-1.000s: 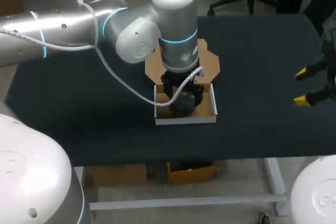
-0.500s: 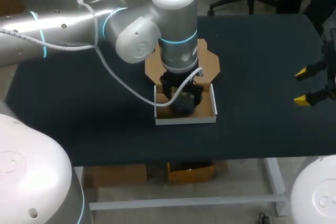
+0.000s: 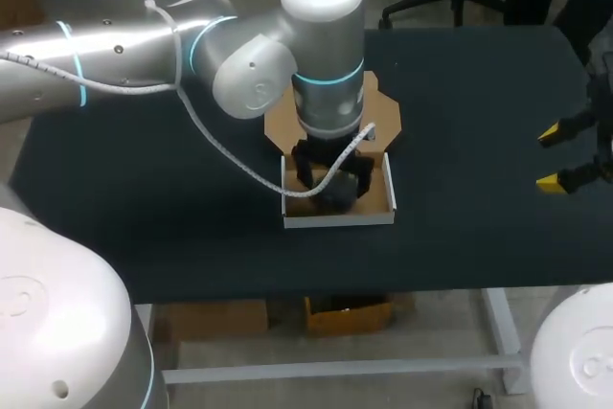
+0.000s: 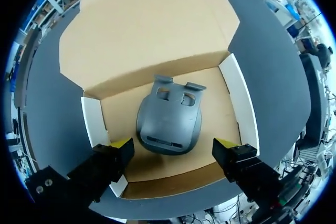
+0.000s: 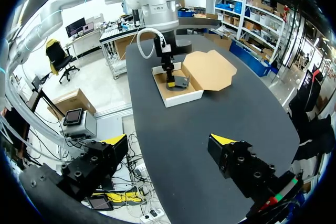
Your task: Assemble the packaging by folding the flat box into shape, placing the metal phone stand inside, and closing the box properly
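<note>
surf: dark table (image 3: 144,189) | on it: open cardbd box (image 3: 335,220), lid flat | mid-table

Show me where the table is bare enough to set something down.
Bare table lies between the box and the right gripper; another patch runs from the box to the left edge. Crowded: inside the box, where the open left gripper straddles the phone stand, and behind it, the lid flap.

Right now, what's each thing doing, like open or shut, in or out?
box: folded into a tray, not closed.
lid: open, lying flat behind the tray.
phone stand: lying inside the box, nothing gripping it.
left end effector: open, above the phone stand, fingers clear of it.
right end effector: open, empty, away from the box.
</note>
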You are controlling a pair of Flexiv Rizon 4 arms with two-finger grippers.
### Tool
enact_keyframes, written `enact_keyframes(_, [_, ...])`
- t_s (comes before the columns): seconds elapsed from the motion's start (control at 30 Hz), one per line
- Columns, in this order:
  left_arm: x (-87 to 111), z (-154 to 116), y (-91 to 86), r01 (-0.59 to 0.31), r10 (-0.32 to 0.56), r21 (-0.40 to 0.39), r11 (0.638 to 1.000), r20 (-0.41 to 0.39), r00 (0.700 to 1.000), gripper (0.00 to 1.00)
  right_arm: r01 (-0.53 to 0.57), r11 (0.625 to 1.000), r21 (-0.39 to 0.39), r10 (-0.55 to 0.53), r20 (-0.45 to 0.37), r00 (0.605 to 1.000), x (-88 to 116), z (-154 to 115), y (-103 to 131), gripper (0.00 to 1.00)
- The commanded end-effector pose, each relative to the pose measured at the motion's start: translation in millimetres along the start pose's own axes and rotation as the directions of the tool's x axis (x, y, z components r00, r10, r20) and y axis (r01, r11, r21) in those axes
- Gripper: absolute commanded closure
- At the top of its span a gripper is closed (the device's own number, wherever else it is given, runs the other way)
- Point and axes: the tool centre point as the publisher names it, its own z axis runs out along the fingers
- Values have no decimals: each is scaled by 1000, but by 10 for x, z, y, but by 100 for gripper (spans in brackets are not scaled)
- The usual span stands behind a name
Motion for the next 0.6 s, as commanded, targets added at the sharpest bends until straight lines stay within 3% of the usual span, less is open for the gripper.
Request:
enact_keyframes(0.03, [69,20,-16,33,-33,-16,999,16,999,0,0,1000,0,0,0,1000,11,-14,2,0])
enact_keyframes(0.6, [217,60,113,87,-87,-39,995,18,996,0,0,1000,0,0,0,1000,11,-14,2,0])
